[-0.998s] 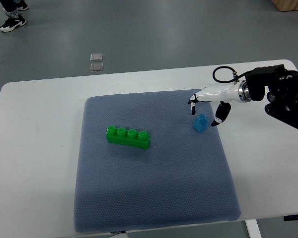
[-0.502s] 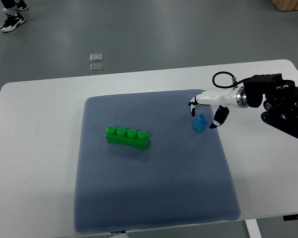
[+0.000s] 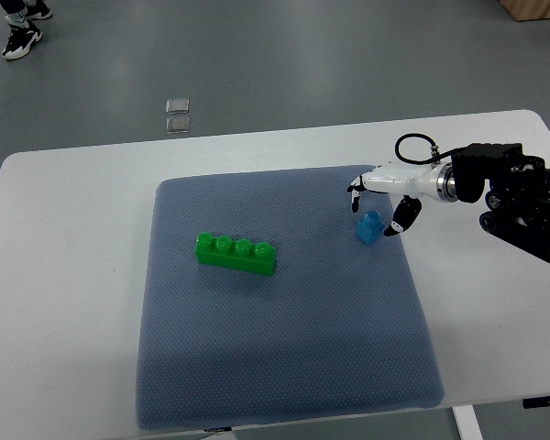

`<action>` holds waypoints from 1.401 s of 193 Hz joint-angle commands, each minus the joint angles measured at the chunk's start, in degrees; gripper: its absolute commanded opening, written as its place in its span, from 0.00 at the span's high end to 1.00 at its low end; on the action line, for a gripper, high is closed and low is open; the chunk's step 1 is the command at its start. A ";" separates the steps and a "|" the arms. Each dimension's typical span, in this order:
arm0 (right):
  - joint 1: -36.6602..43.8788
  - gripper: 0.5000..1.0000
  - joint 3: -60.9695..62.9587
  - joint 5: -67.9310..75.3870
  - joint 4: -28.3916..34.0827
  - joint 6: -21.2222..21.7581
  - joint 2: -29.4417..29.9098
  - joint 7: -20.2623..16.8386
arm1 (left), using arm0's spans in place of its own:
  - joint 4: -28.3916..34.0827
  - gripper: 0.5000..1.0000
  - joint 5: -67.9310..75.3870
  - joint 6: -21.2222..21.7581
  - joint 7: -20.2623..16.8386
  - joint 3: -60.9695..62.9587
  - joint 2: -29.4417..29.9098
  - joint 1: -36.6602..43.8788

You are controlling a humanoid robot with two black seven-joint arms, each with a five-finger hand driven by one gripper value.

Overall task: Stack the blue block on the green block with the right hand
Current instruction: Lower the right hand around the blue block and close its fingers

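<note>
- I'm seeing the blue block (image 3: 370, 227) sitting upright near the mat's (image 3: 284, 367) two o'clock corner.
- I'm holding my right hand (image 3: 381, 197) over it, fingers spread either side, gripping nothing.
- The green block (image 3: 236, 254) is lying at the blue one's nine o'clock, well apart.
- The white table (image 3: 64, 302) is carrying the mat.

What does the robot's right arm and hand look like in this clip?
The right hand has a glossy white shell and black fingertips. A silver wrist ring joins it to a bulky black forearm. A black cable loops above the wrist.
</note>
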 commanded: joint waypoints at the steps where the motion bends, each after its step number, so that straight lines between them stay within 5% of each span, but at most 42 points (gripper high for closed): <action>1: -0.16 0.21 0.09 0.09 0.00 -0.25 0.10 0.12 | 0.00 0.00 0.00 0.01 0.05 0.00 0.00 -0.01; 97: -0.16 0.23 0.09 0.09 0.79 -0.16 0.45 0.12 | 0.00 0.00 0.00 0.01 0.06 0.00 0.00 -0.01; 149: -0.25 0.44 -0.09 0.09 0.79 0.10 0.45 0.55 | 0.00 0.00 0.00 0.01 0.05 0.00 0.00 -0.01; 205: -0.33 0.49 -0.09 0.09 0.79 0.19 0.45 0.82 | 0.00 0.00 0.00 0.01 0.06 0.00 0.00 -0.01; 271: -0.25 0.77 -0.17 0.09 0.79 0.37 0.36 0.91 | 0.00 0.00 0.00 0.01 -0.03 0.00 0.00 -0.01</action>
